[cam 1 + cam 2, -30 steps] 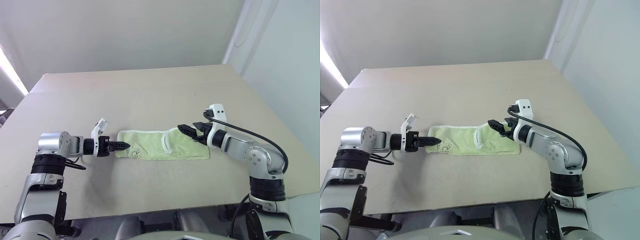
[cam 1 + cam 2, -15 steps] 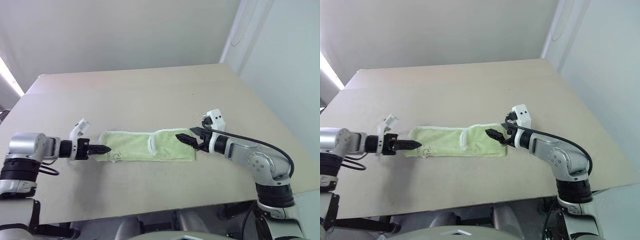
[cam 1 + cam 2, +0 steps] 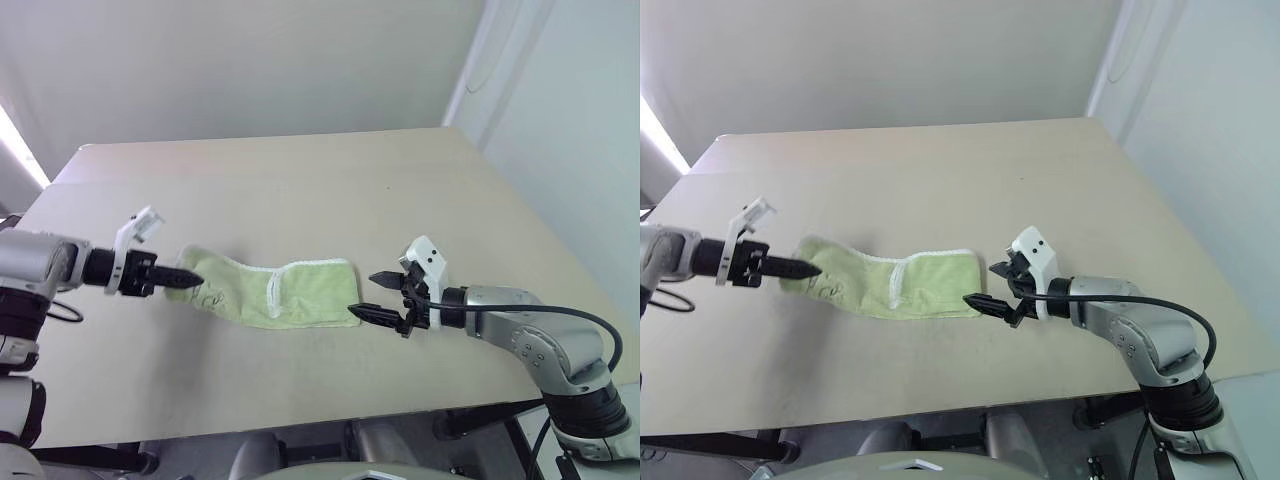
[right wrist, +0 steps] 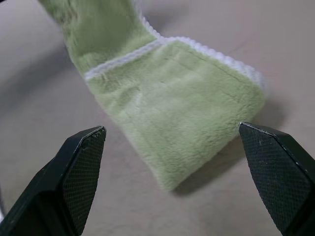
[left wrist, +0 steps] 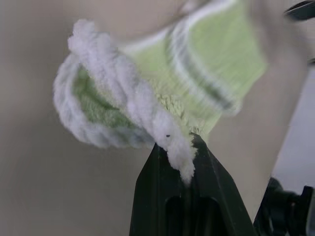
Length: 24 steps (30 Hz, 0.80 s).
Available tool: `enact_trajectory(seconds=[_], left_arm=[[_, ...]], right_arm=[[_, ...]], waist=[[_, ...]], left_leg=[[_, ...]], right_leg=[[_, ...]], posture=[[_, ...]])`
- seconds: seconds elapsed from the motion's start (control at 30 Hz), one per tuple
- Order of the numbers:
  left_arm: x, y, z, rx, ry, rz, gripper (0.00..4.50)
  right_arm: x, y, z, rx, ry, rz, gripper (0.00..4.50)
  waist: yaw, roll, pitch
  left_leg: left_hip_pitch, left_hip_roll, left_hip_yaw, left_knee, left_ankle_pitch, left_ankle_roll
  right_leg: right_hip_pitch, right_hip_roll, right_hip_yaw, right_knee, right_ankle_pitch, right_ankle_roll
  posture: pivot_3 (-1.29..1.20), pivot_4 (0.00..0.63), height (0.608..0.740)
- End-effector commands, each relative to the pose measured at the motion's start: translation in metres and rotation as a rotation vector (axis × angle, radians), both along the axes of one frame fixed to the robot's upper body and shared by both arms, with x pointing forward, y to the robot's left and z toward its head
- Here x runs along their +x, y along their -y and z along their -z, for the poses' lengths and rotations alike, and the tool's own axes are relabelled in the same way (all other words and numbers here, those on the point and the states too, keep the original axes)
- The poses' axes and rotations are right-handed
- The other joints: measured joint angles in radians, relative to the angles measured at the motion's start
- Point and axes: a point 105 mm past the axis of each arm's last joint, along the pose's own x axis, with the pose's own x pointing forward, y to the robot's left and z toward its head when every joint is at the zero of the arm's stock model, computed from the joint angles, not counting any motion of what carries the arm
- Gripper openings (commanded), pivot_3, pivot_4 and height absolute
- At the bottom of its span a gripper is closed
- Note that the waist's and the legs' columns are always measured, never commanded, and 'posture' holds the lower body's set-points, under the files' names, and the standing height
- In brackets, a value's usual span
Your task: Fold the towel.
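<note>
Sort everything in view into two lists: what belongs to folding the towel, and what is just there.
Part of the job:
- light lime-green terry towel with whitish stitched edge, one end lifted
- left tool, shut on the towel's end
- right tool, open, just off the towel's other end

Just there:
- beige tabletop
- pale wall

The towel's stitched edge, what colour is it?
Whitish, against the light lime-green towel; it shows best in the right wrist view.
</note>
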Motion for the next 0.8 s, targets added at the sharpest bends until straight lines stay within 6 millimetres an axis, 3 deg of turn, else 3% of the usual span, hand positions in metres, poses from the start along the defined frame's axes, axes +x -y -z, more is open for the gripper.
enact_trajectory(seconds=[0.03, 0.2, 0.37, 0.47, 0.6, 0.8], left_arm=[[0.001, 0.021, -0.017, -0.053, 0.016, 0.085, 0.04], [-0.004, 0.059, -0.017, -0.091, -0.034, 0.265, 0.04], [0.008, 0.099, -0.011, -0.091, -0.059, 0.409, 0.04], [0.013, 0.112, -0.007, -0.082, -0.075, 0.448, 0.04], [0.023, 0.138, 0.012, -0.029, -0.098, 0.499, 0.04], [0.03, 0.172, 0.025, -0.025, -0.077, 0.55, 0.04]], right_arm=[[0.003, 0.002, -0.004, -0.009, 0.043, 0.017, 4.5], [0.008, 0.007, 0.001, -0.026, 0.053, 0.083, 4.5], [0.006, 0.012, -0.001, -0.024, 0.065, 0.12, 4.5], [0.005, 0.014, 0.0, -0.028, 0.065, 0.142, 4.5], [0.001, 0.02, 0.004, -0.035, 0.061, 0.193, 4.5], [-0.003, 0.025, 0.007, -0.043, 0.054, 0.238, 4.5]], waist=[[0.0, 0.0, 0.0], [0.004, 0.0, 0.0], [0.014, 0.0, 0.0], [0.01, 0.0, 0.0], [0.012, 0.0, 0.0], [0.014, 0.0, 0.0]], left_leg=[[-0.001, 0.0, 0.0, 0.0, 0.0, 0.0], [-0.01, 0.0, 0.0, 0.002, 0.0, 0.0], [-0.01, -0.001, 0.0, 0.004, 0.0, 0.0], [-0.009, -0.001, 0.0, 0.004, 0.0, 0.0], [-0.01, -0.001, -0.001, 0.004, 0.0, 0.0], [-0.01, -0.001, -0.001, 0.004, 0.0, 0.0]], right_leg=[[-0.001, 0.0, 0.0, 0.0, 0.0, 0.0], [-0.009, 0.0, 0.0, 0.002, 0.0, 0.001], [-0.007, 0.0, 0.0, 0.002, 0.0, 0.001], [-0.007, 0.0, 0.001, 0.002, 0.0, 0.001], [-0.007, 0.001, 0.001, 0.003, 0.0, 0.001], [-0.007, 0.001, 0.001, 0.003, 0.0, 0.001]], posture=[[0.0, 0.0, 0.712], [0.0, 0.0, 0.712], [0.0, 0.0, 0.712], [0.0, 0.0, 0.712], [0.0, 0.0, 0.712], [0.0, 0.0, 0.712]])
